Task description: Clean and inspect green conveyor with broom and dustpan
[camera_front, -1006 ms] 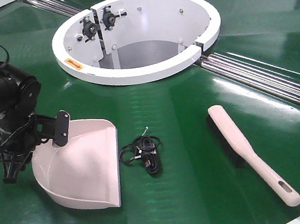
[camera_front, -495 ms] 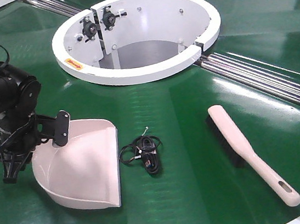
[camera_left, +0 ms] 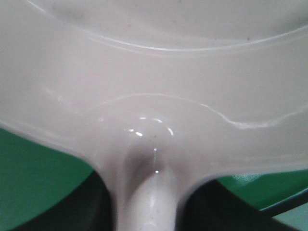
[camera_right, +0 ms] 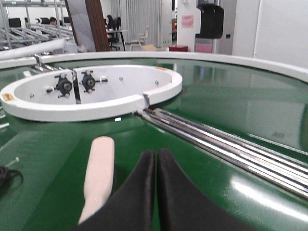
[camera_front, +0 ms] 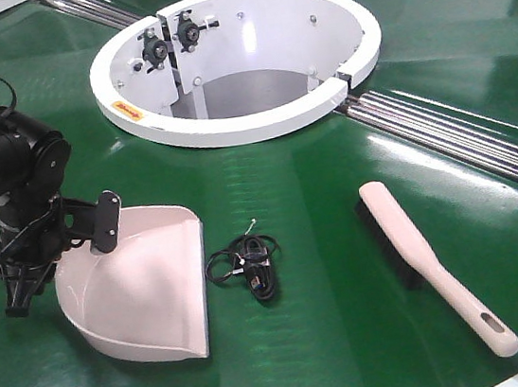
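glare streaks the green conveyor (camera_front: 346, 344) (wrist views soft).

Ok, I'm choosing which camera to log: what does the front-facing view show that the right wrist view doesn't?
Only front-facing: the dustpan, the left gripper at its handle, and the whole broom. Only right wrist: the right gripper, fingers pressed together, and the room beyond. Both: the green conveyor, white hub, roller strips, black cable, part of the broom.
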Robot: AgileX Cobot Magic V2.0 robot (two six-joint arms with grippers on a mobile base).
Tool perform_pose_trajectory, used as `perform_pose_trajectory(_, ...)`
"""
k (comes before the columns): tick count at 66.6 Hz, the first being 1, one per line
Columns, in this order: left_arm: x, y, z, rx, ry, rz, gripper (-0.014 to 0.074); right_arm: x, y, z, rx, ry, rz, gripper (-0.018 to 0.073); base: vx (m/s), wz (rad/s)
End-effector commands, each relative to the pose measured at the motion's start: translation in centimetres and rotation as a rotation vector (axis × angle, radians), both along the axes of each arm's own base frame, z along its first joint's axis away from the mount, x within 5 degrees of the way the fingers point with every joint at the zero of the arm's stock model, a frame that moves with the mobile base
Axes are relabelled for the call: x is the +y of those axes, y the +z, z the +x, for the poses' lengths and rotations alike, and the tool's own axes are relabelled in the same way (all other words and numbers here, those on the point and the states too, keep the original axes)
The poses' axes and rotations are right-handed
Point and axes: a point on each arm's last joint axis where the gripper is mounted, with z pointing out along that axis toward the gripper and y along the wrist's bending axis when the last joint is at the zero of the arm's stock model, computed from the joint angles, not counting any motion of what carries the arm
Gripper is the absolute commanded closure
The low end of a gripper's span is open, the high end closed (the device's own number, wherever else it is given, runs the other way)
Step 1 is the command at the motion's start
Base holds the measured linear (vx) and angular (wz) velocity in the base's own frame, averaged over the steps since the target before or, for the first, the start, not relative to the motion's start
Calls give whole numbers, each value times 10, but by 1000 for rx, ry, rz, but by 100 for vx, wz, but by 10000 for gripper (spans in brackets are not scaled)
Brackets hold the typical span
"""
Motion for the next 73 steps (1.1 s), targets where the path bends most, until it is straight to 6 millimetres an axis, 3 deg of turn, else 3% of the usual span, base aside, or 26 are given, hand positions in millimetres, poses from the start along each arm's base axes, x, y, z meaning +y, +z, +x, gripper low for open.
perform_pose_trajectory(1,2,28,-4,-72,12,4,603,1,17,-2,-167,12,9,568,0,0)
perform_pose_trajectory(16,2,28,-4,-72,12,4,603,0,59,-2,-112,6,74,568,0,0)
perform_pose_trajectory(32,2,28,-4,-72,12,4,603,1,97,29,177,-15,87,568,0,0)
perform_pose_trajectory(43,2,28,-4,-72,12,4,603,2,93,55,327,-23,82,568,0,0)
perform_pose_trajectory(52,2,28,-4,-72,12,4,603,4,85,69,388,-28,180,568,0,0)
perform_pose_trajectory(62,2,28,-4,-72,12,4,603,4,87,76,432,-19,95,558,0,0)
perform_pose_trajectory(73,2,28,-4,-72,12,4,603,5,100,81,548,-7,21,443,0,0)
